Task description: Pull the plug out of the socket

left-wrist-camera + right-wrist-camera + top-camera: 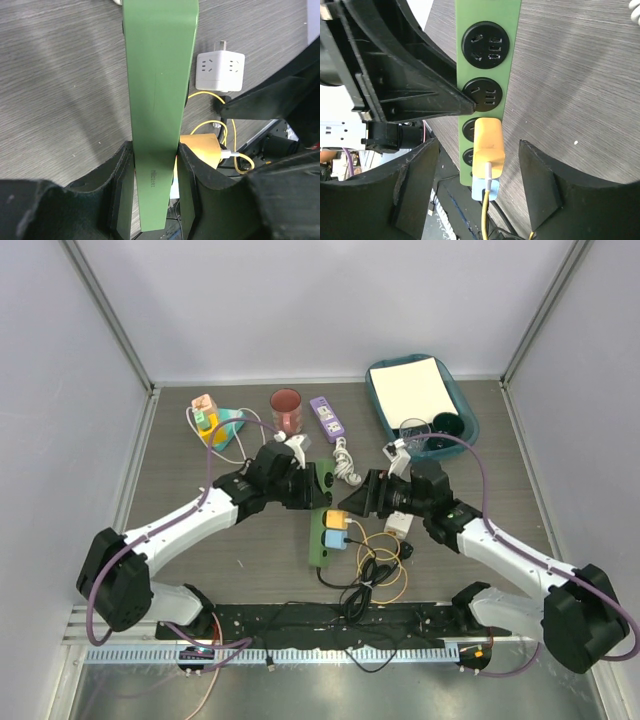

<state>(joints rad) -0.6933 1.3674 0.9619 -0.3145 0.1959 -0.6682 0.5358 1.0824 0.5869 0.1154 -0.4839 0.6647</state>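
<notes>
Grey wood-grain tabletop (580, 75) carries the plug (484, 190), seated at the 6 o'clock end of the socket (487, 60), whose long axis runs 12 to 6 in my overhead view. The plug is the yellow cube (488, 142); a blue one sits just beside it at 6 o'clock. My left gripper (155, 165) pinches the strip's 12 o'clock end. My right gripper (479, 145) is nearer, fingers spread and empty astride the strip. Its tips flank the cube, so the plug lies between them. I judge I need not shift before closing.
</notes>
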